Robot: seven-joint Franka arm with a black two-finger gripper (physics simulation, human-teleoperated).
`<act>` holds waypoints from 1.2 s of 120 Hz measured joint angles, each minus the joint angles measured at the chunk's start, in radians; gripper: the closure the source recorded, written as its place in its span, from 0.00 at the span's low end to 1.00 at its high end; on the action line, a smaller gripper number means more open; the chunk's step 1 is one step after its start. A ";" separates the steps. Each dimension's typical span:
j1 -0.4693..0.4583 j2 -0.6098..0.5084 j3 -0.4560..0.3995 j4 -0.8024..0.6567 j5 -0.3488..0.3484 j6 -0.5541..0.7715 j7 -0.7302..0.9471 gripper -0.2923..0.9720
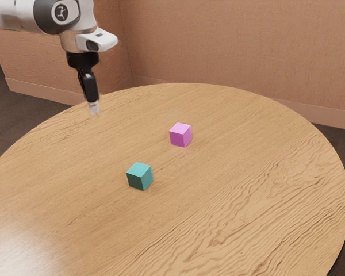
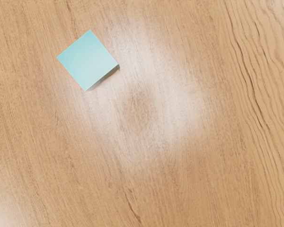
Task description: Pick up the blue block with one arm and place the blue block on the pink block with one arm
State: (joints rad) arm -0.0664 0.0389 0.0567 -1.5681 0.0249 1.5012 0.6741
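A: Pincer status?

B: The black two-finger pincer (image 1: pixel 93 110) hangs above the round wooden tabletop (image 1: pixel 247 201), near its far edge on the exterior view's left. Neither block is in it. Released or clenched, cannot tell: from this angle it reads as one thin dark column.

A: Task thing?

B: The small blue-green cube, the blue block (image 1: pixel 140 175), sits flat on the tabletop around the middle, a bit toward the near edge. The small pink cube, the pink block (image 1: pixel 180 134), is near it but apart, further toward the far edge and the exterior view's right. Nothing is stacked yet.

A: Key relation for the next move?

B: The blue block lies well apart from the pincer, off toward the near edge and the exterior view's right. The pink block is about as far off but is not in the way. So it's probably still the approach step: travel over, then descend.

A: Long axis?

B: None, it's a cube. In the wrist view the blue block (image 2: pixel 87 59) is off-centre with its sides skewed to the hand, so a wrist turn looks needed to square up on two flat faces.

A: Nearer arm?

B: Only one arm, so no choice.
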 joint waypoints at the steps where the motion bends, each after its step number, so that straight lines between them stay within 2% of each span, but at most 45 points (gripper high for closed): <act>1: 0.003 0.000 0.000 0.002 0.000 0.003 0.003 0.23; 12: 0.031 -0.010 -0.001 0.010 -0.005 0.025 0.039 0.23; 21: 0.055 -0.029 -0.004 -0.026 -0.043 0.035 0.070 0.23; 32: 0.095 -0.118 -0.035 -0.197 -0.014 0.089 0.109 0.23; 43: -0.006 -0.173 -0.051 -0.384 0.011 0.215 0.180 0.23; 49: -0.037 -0.169 -0.056 -0.420 0.014 0.278 0.231 0.23; 58: -0.037 -0.157 -0.058 -0.439 0.021 0.346 0.302 0.23; 82: -0.079 -0.014 -0.059 -0.443 0.078 0.489 0.455 0.23; 94: -0.081 0.046 -0.059 -0.442 0.078 0.563 0.514 0.23; 113: -0.004 0.143 -0.055 -0.416 0.055 0.648 0.598 0.23; 144: 0.012 0.258 -0.055 -0.322 0.026 0.713 0.714 0.23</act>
State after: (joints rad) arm -0.0541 0.2971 0.0015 -1.8898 0.0510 2.2140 1.3877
